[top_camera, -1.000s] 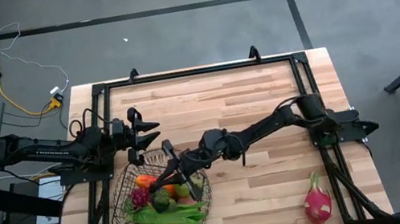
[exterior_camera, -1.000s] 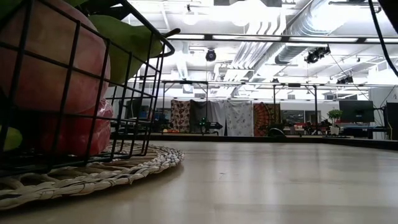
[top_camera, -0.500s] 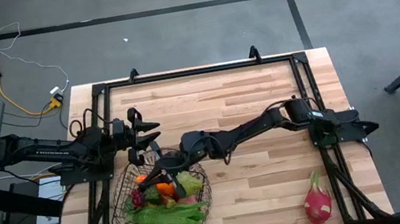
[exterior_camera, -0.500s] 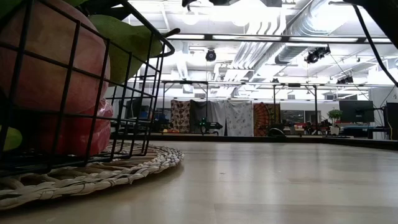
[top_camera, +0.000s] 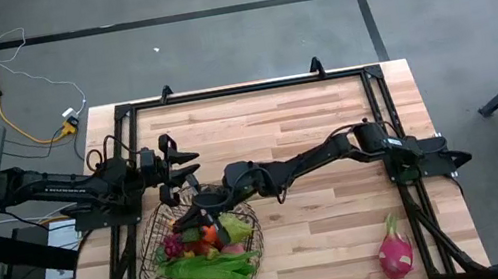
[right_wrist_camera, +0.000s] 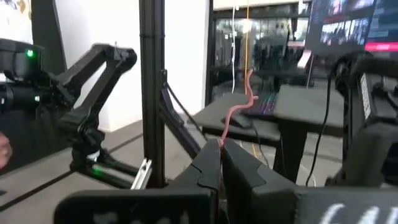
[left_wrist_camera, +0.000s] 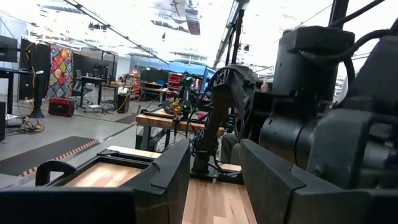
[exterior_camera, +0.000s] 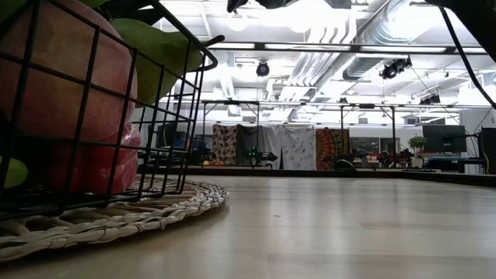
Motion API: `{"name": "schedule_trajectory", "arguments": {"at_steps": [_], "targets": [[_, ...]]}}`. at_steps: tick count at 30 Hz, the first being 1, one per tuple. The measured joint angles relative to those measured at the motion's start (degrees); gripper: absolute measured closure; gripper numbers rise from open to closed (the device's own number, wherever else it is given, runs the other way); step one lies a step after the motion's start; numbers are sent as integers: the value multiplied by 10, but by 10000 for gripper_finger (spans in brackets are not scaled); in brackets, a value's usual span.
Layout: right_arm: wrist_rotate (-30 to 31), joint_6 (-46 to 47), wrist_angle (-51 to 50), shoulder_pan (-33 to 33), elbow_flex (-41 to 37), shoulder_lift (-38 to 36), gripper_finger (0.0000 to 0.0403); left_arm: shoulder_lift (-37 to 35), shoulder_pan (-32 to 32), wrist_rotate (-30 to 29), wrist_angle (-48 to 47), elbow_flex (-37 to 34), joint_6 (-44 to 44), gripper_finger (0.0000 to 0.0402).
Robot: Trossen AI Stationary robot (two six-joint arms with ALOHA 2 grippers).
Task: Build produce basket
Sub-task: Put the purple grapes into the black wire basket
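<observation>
The right arm stretches across the wooden table (top_camera: 342, 210), its right gripper (top_camera: 198, 212) clenched on a thin, curly pink stem over the dark wire-mesh basket (top_camera: 158, 276) holding green beans (top_camera: 205, 268), an orange (top_camera: 206, 235) and grapes (top_camera: 174, 244). The left gripper (top_camera: 183, 170) hangs beside the far rim, parted, holding nothing. The low view shows a woven mat (exterior_camera: 116, 217) underneath. A pink dragon fruit (top_camera: 395, 249) lies well apart

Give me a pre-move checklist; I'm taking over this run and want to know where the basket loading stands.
1. Basket on the table with produce inside: ok.
2. Right gripper shut, above the basket's far rim: ok.
3. Right gripper holding anything: yes, a thin, curly pink stem.
4. Left gripper clear of the basket, beyond its far side, part open and holding nothing: ok.
5. All produce loaded: not ok; the dragon fruit lies on the table's near right corner.
</observation>
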Motion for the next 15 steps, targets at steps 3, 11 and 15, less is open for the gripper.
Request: {"name": "schedule_trajectory", "arguments": {"at_steps": [3,11,15], "targets": [[0,11,34,1,0,18,402,0,0,0,0,0,0,273],[3,34,56,-4,-1,35,402,0,0,0,-1,0,5,273],[4,26,61,-5,-1,37,402,0,0,0,-4,0,11,273]]}}
